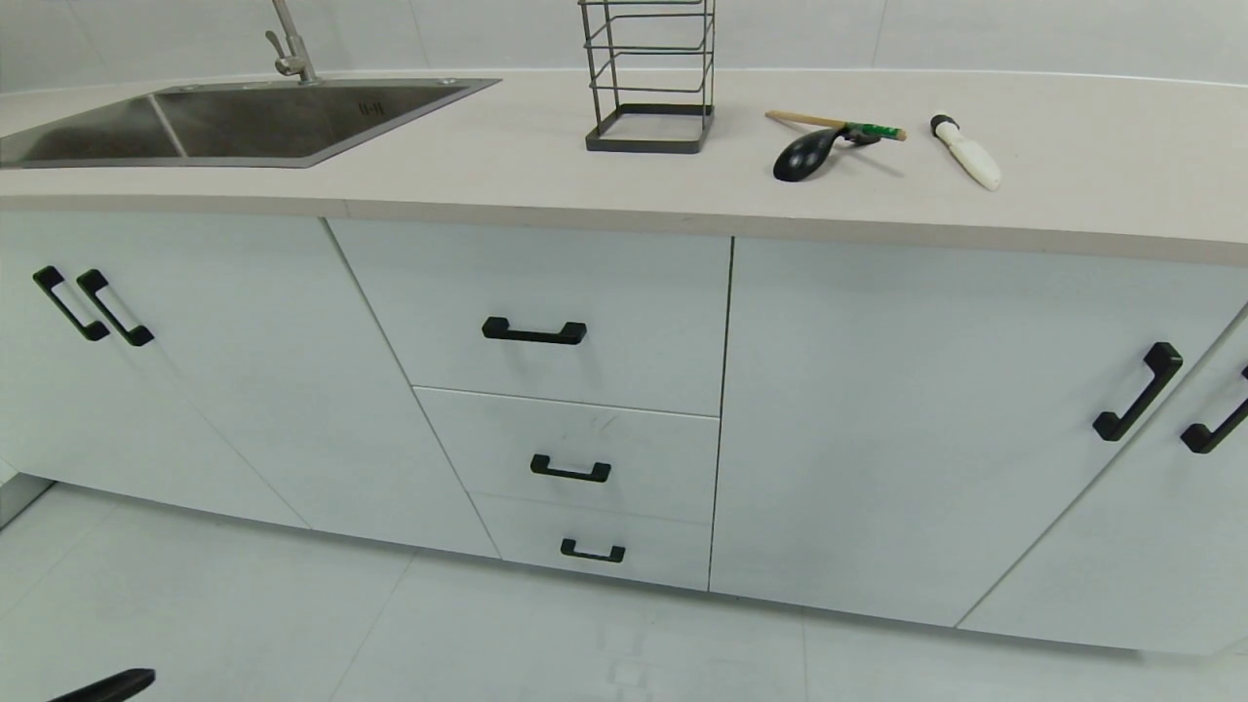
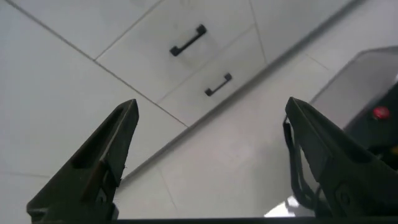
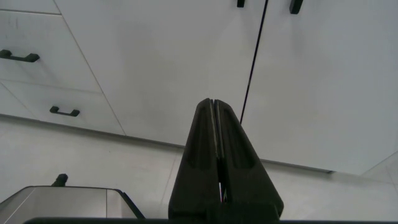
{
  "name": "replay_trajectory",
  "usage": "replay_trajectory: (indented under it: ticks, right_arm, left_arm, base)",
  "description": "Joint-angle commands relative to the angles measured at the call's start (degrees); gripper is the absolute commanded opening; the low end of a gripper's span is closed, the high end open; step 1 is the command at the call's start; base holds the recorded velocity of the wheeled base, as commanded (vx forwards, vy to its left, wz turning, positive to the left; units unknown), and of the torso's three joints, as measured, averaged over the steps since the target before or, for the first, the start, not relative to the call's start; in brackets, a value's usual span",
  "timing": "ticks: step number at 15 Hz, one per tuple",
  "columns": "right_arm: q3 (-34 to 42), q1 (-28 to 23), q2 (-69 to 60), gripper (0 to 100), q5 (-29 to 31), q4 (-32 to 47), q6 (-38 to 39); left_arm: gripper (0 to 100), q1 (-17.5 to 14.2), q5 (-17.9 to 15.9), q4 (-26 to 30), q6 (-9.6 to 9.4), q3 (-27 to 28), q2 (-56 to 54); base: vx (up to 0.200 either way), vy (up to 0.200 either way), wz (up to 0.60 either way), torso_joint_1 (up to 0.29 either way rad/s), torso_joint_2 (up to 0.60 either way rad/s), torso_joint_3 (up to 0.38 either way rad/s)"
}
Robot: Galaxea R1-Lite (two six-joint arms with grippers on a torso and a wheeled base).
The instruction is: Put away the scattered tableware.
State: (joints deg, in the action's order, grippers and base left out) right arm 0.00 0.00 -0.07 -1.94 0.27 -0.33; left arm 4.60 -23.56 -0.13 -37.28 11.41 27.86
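Left gripper (image 2: pixel 211 146) hangs low by the drawers (image 2: pixel 186 56), fingers wide apart. Right gripper (image 3: pixel 214 109) hangs low by the cupboard doors (image 3: pixel 155 56), fingers pressed together on nothing. Up on the counter (image 1: pixel 468 175) lie a black spoon (image 1: pixel 807 154), a wooden stick (image 1: pixel 836 124) across its handle, and a white tool (image 1: pixel 967 154) nearby. A wire rack (image 1: pixel 648 97) stands between them and the sink (image 1: pixel 244 117).

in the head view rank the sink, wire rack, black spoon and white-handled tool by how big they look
1. sink
2. wire rack, cut off at the top
3. black spoon and white-handled tool: about alike, so not ranked
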Motion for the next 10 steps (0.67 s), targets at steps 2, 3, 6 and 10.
replay_trajectory:
  ticks: [2,3,6,10]
  right_arm:
    - [0.0,0.0,0.1,0,0.0,0.0,0.0]
    - [0.0,0.0,0.1,0,-0.1,0.0,0.0]
    - [0.0,0.0,0.1,0,0.0,0.0,0.0]
    - [0.0,0.0,0.1,0,-0.1,0.0,0.0]
  left_arm:
    - [100,5.2,0.4,0.3,-7.55,0.1,10.4]
    - [100,5.2,1.9,0.7,-10.27,0.3,11.7]
    - [100,5.4,4.9,0.7,-17.3,2.4,17.2]
    - [100,8.7,9.0,0.4,-39.01,11.7,32.3]
  base:
    - [0.0,0.0,0.0,0.0,0.0,0.0]
    - [0.0,0.0,0.0,0.0,0.0,0.0]
    - [0.0,0.0,0.0,0.0,0.0,0.0]
    - [0.0,0.0,0.0,0.0,0.0,0.0]
